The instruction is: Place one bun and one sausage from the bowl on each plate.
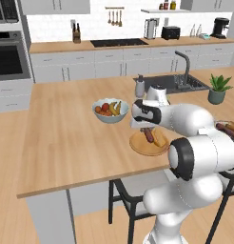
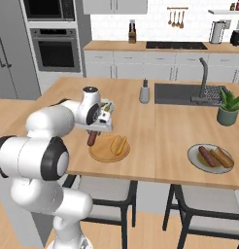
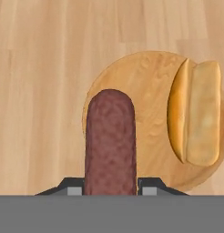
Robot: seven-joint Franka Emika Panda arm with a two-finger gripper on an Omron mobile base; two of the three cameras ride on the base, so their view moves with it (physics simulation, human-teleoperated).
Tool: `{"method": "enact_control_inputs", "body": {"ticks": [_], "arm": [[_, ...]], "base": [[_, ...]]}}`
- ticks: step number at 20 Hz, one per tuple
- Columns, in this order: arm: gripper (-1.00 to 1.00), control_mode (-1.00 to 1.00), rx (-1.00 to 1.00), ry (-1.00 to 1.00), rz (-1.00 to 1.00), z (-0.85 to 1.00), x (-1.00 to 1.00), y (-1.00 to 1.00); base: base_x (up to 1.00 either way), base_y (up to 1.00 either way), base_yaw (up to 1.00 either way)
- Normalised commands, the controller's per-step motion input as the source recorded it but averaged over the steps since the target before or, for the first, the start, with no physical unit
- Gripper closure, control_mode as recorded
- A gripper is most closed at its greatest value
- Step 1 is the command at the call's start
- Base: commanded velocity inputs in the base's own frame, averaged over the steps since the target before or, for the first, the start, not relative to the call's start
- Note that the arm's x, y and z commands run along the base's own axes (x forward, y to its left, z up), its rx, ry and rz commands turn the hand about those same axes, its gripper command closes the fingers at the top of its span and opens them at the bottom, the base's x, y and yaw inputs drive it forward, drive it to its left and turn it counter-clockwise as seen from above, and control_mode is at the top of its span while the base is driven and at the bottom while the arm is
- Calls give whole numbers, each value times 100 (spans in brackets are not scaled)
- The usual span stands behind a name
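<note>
Now the gripper (image 3: 110,189), clamped on a reddish-brown cylindrical sausage (image 3: 110,141), should lower it beside the golden-tan bun (image 3: 196,119) on the tan wooden plate (image 3: 145,91), then release.

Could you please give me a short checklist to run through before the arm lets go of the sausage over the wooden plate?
1. Sausage gripped between the fingers: ok, it hangs lengthwise from the shut gripper.
2. Sausage over the tan plate: ok in the hand view, though it sits near the plate's rim rather than the middle.
3. Bun already on that plate: ok, it lies along the far side, apart from the sausage.
4. Free space beside the bun for the sausage: ok.
5. Height above the plate: cannot tell exactly; the right base view shows the sausage close to the plate edge.
6. Grey plate already served: ok.
</note>
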Motion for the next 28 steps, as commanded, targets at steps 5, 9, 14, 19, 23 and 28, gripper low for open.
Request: {"method": "enact_control_inputs", "body": {"ticks": [5, 9, 14, 19, 23, 28], "arm": [[100, -100, 1, 11, 0, -38, 55, 0], [100, -100, 2, 10, 0, -24, 42, -2], [100, -100, 1, 6, 0, -39, 10, -2], [100, -100, 0, 1, 0, -61, 0, 0], [-100, -100, 0, 0, 0, -20, 7, -1], [-100, -100, 0, 0, 0, 0, 13, 0]], "base": [[0, 0, 0], [0, 0, 0], [0, 0, 0], [0, 0, 0], [0, 0, 0], [0, 0, 0]]}}
